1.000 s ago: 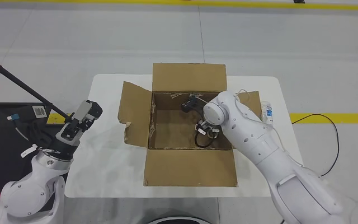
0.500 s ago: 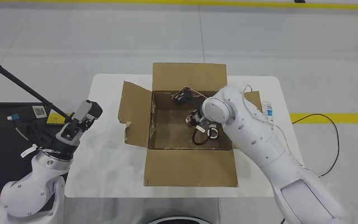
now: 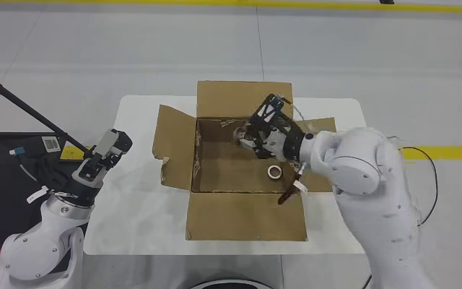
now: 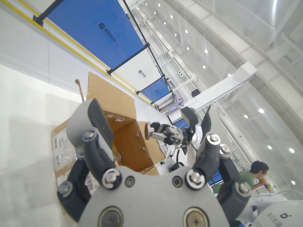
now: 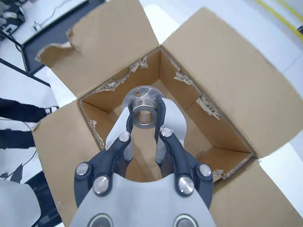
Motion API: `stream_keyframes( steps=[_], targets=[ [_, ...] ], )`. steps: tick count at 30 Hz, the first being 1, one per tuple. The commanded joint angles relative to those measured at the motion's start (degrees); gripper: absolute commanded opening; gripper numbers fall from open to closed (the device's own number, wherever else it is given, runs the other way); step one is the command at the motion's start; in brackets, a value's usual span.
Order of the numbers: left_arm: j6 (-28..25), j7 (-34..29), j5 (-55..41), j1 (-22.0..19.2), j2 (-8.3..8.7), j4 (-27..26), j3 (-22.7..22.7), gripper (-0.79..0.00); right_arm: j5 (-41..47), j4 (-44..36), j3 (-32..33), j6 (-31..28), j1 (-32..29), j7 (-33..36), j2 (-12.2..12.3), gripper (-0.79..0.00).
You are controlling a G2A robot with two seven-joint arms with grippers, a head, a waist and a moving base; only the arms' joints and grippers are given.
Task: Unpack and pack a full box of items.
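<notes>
Top view: the box (image 3: pixel 244 99) stands open on the worktop (image 3: pixel 137 217), all four flaps folded out. The right gripper (image 3: pixel 250 136) is over the far part of the opening, closed on a metal flange (image 3: pixel 240 134). A small ring (image 3: pixel 274 172) lies on the box floor, apart from the gripper. The left gripper (image 3: pixel 115 141) hangs off the worktop's left edge, well away from the box.

Left wrist view: the left gripper (image 4: pixel 151 119) has its fingers (image 4: pixel 97 116) spread wide with nothing between them. Farther off, the right gripper (image 4: pixel 167 134) holds the flange (image 4: pixel 148 131) well above the box (image 4: pixel 109 95) rim.

Right wrist view: the right gripper (image 5: pixel 144 113) pinches the flange (image 5: pixel 139 94) by its narrow hub, one pad on each side and the bore facing the camera. The wide disc with its small hole lies beyond the fingertips, over the inside of the box (image 5: pixel 213 55).

The flange looks like solid machined metal, so probably rigid, heavy for its size and not fragile. Its smooth round hub likely gives the pads little bite, and it could slip or turn in the grip. The hub, gripped close against the disc, seems the best hold.
</notes>
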Motion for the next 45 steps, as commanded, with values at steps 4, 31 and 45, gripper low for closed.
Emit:
stream_keyframes(
  steps=[4,31,45],
  targets=[
    [0.0,0.0,0.0,0.0,0.0,0.0,0.0,0.0,4.3,-7.9,9.3,-3.6,-6.3,-9.6,1.0,-0.785],
    [0.0,0.0,0.0,0.0,0.0,0.0,0.0,0.0,-14.3,-21.5,24.7,15.1,-20.2,-2.4,4.4,-0.785],
    [0.0,0.0,0.0,0.0,0.0,0.0,0.0,0.0,-34.9,-11.3,26.4,29.1,-25.6,13.8,5.0,-0.785]
  ],
)
